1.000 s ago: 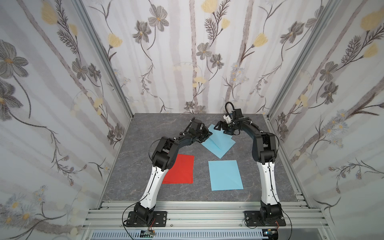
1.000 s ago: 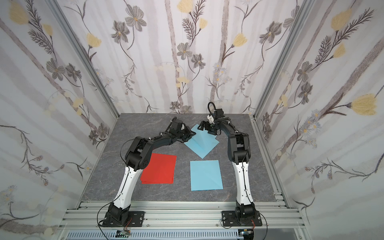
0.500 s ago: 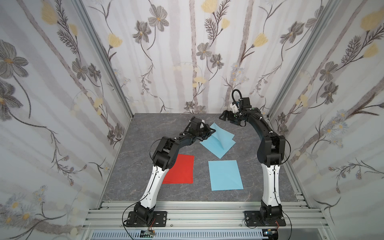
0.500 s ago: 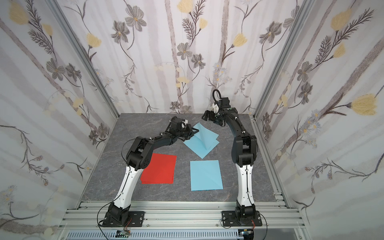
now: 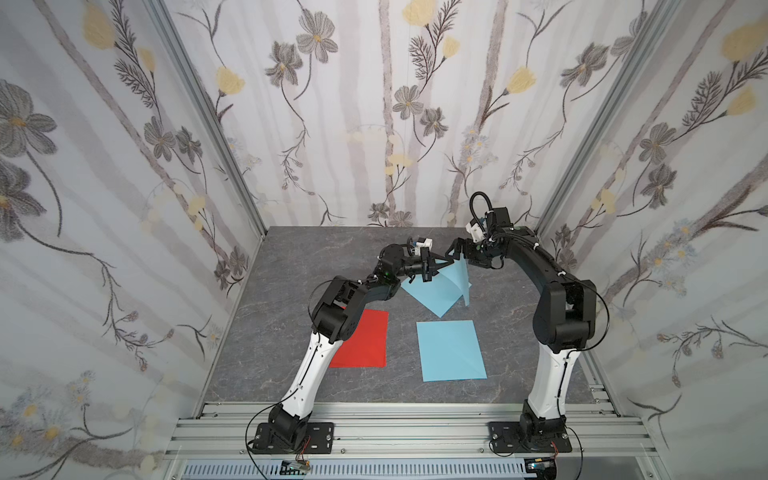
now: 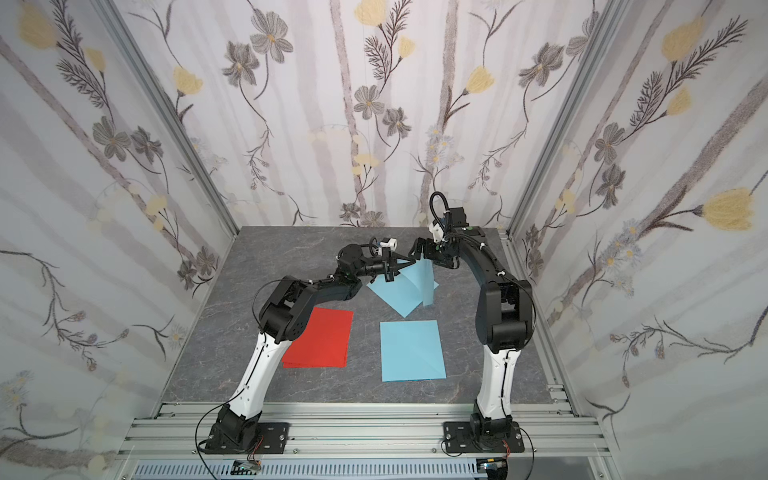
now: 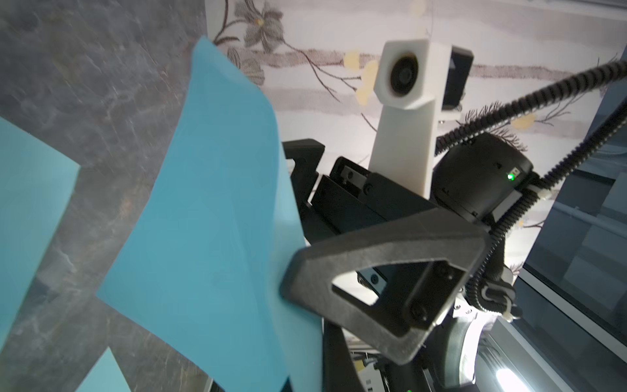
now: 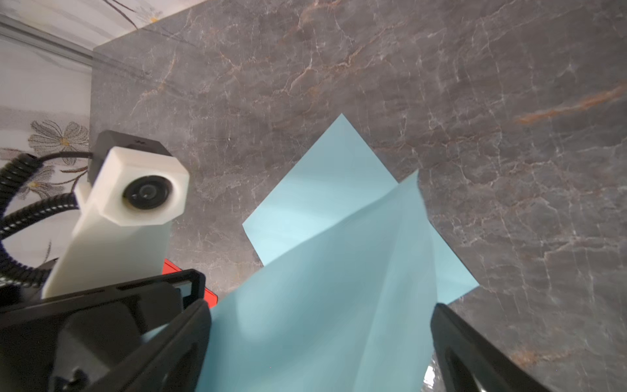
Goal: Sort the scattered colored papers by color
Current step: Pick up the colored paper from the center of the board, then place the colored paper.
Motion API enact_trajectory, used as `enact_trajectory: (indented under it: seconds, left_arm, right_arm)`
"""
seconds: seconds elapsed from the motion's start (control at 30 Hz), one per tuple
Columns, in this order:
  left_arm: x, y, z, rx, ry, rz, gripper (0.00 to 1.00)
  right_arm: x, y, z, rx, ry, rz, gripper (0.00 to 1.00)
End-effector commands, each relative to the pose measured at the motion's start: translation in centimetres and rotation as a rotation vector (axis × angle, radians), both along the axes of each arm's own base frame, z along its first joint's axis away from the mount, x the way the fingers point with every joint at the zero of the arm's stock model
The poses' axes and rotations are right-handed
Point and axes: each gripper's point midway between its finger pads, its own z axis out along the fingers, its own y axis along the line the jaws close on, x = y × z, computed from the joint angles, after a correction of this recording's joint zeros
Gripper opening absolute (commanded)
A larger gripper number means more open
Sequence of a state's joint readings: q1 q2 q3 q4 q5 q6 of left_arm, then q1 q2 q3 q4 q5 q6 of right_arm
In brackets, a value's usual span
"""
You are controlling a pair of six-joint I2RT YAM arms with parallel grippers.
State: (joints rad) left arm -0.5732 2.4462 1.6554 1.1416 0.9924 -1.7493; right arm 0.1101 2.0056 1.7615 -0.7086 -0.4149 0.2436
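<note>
At the far middle of the marbled table [image 5: 291,266], a light-blue sheet [image 5: 457,284] is pinched near its top by the left gripper [image 5: 445,262], one finger hidden behind it. The sheet hangs curved, its long axis nearly upright. The right gripper [image 8: 319,307] is spread wide around it. A red sheet [image 5: 368,340] is partly hidden by the left arm [image 5: 332,316].

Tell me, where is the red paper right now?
In a top view the red paper lies flat on the gray table, on the robot's left side, beside the left arm and left of the flat blue paper.
</note>
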Motion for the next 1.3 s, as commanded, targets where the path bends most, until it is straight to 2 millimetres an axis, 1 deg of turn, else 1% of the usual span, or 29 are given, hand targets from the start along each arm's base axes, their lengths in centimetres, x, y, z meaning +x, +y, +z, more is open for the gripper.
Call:
enact_trajectory:
  seconds: [0.0, 0.07, 0.1, 0.2, 0.3, 0.33, 0.4, 0.43, 0.47, 0.6, 0.67, 0.8, 0.87, 0.97, 1.03, 1.2, 1.27]
  left_arm:
    - [-4.6, 1.4, 4.5, -0.053, -0.055, -0.145, 0.0]
    - [-7.0, 1.6, 4.0, 0.002, -0.06, -0.197, 0.0]
    - [-8.3, 1.7, 3.0, 0.039, -0.047, -0.225, 0.0]
    - [-12.6, 1.7, 0.7, 0.149, -0.049, -0.334, 0.0]
    - [-16.9, 1.9, -0.8, 0.247, -0.064, -0.433, 0.0]
    - [-18.0, 2.1, -1.0, 0.268, -0.075, -0.458, 0.0]
    - [-20.0, 2.8, -1.8, 0.322, -0.084, -0.506, 0.0]
    - [-20.6, 3.3, -2.2, 0.344, -0.089, -0.523, 0.0]
    - [-21.1, 3.8, -2.6, 0.369, -0.095, -0.54, 0.0]
    - [-23.2, 6.1, -5.0, 0.511, -0.094, -0.62, 0.0]
    - [-23.4, 6.5, -5.9, 0.544, -0.113, -0.618, 0.0]
    - [-23.4, 7.3, -9.2, 0.632, -0.109, -0.589, 0.0]
    - [-23.1, 7.1, -9.8, 0.639, -0.11, -0.563, 0.0]
    - [-22.4, 6.6, -9.8, 0.634, -0.121, -0.53, 0.0]
    - [-21.9, 6.1, -9.6, 0.628, -0.132, -0.508, 0.0]
    - [-20.1, 4.6, -8.3, 0.595, -0.162, -0.448, 0.0]
    - [-19.5, 4.1, -8.3, 0.589, -0.167, -0.431, 0.0]
  right_arm:
    - [-1.2, -0.7, 1.6, -0.031, -0.037, 0.013, 1.0]
    - [-1.7, -1.0, 3.4, -0.023, -0.071, 0.009, 1.0]
    - [-1.9, -1.1, 4.4, -0.017, -0.09, 0.008, 1.0]
    - [-2.7, -1.5, 7.8, 0.01, -0.152, -0.004, 1.0]
    - [-4.0, -2.0, 10.8, 0.034, -0.202, -0.029, 1.0]
    - [-4.5, -2.1, 11.3, 0.04, -0.209, -0.036, 1.0]
    - [-5.8, -2.3, 12.0, 0.055, -0.213, -0.052, 1.0]
    - [-6.3, -2.3, 11.8, 0.066, -0.201, -0.06, 1.0]
    - [-7.3, -2.3, 12.3, 0.077, -0.207, -0.064, 1.0]
    - [-10.5, -2.3, 10.6, 0.093, -0.161, -0.074, 1.0]
    - [-12.1, -2.1, 9.6, 0.107, -0.139, -0.074, 1.0]
    - [-15.1, -2.3, 7.6, 0.123, -0.103, -0.098, 1.0]
    - [-16.3, -2.3, 6.9, 0.129, -0.094, -0.11, 1.0]
    - [-17.4, -2.4, 6.1, 0.135, -0.079, -0.124, 1.0]
    - [-17.6, -2.4, 5.6, 0.139, -0.067, -0.125, 1.0]
    - [-17.6, -2.3, 5.6, 0.147, -0.065, -0.123, 1.0]
    - [-17.4, -2.2, 5.6, 0.149, -0.062, -0.122, 1.0]
